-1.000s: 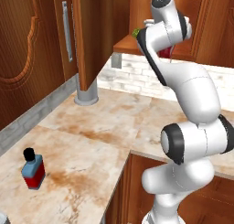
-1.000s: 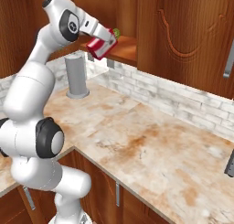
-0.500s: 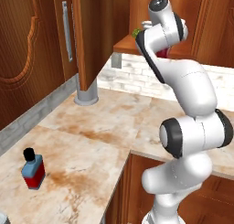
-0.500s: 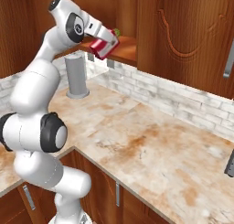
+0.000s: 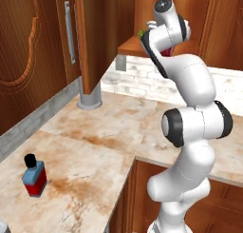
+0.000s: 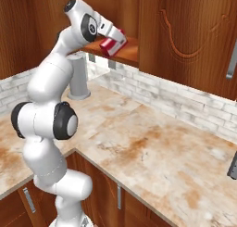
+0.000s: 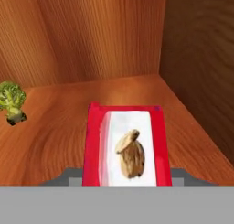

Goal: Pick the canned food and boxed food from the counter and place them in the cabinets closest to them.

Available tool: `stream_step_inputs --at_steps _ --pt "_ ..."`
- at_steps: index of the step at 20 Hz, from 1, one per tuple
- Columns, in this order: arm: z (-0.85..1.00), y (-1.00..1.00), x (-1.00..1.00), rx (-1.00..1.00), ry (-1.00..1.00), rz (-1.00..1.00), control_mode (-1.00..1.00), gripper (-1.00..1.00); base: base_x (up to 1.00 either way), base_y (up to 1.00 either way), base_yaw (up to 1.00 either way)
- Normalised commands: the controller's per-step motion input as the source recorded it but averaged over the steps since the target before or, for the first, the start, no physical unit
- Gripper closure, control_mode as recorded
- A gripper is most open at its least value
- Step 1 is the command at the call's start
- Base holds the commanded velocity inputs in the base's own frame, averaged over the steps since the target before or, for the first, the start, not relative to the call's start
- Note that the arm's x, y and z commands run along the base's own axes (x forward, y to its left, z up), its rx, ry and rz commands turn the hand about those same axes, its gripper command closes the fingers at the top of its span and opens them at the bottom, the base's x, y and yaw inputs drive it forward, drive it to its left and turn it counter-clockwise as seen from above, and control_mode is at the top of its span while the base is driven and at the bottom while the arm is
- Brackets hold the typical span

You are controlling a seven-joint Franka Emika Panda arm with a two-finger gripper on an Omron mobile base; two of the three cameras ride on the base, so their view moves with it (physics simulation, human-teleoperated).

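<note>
My gripper (image 6: 109, 36) is shut on the boxed food (image 6: 114, 42), a thin red box with a pale face and a brown mark (image 7: 129, 150). It holds the box just above the wooden shelf (image 7: 55, 131) inside the open wall cabinet (image 6: 131, 53), near the right inner wall. In the left base view a sliver of the red box (image 5: 166, 52) shows behind the wrist. The counter (image 6: 162, 147) lies below. The canned food is out of view.
A small broccoli (image 7: 11, 101) sits on the shelf to the box's left. A blue-and-red bottle (image 5: 34, 176) stands on the counter's near left. A grey cylinder (image 6: 78, 77) stands below the cabinet. The open cabinet door (image 5: 92, 37) hangs beside the arm.
The arm has stretched forward and carried the red box a little deeper into the open cabinet over the shelf. The grip is unchanged.
</note>
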Motion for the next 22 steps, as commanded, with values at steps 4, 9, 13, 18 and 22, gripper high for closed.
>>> stream_step_inputs --at_steps 4,9,13,18,22 --pt "0.00 -0.21 0.69 0.05 0.00 0.00 -1.00 1.00 0.00 0.00 0.00" --pt "0.00 -0.18 0.72 0.05 0.00 0.00 -1.00 1.00 0.00 0.00 0.00" --pt "0.00 -0.15 0.70 0.05 0.00 0.00 -1.00 1.00 0.00 0.00 0.00" --pt "0.00 -0.10 0.40 0.02 0.01 -0.01 -1.00 -1.00 0.00 0.00 0.00" --pt "0.00 -0.02 0.00 0.00 0.00 0.00 -1.00 -1.00 0.00 0.00 0.00"
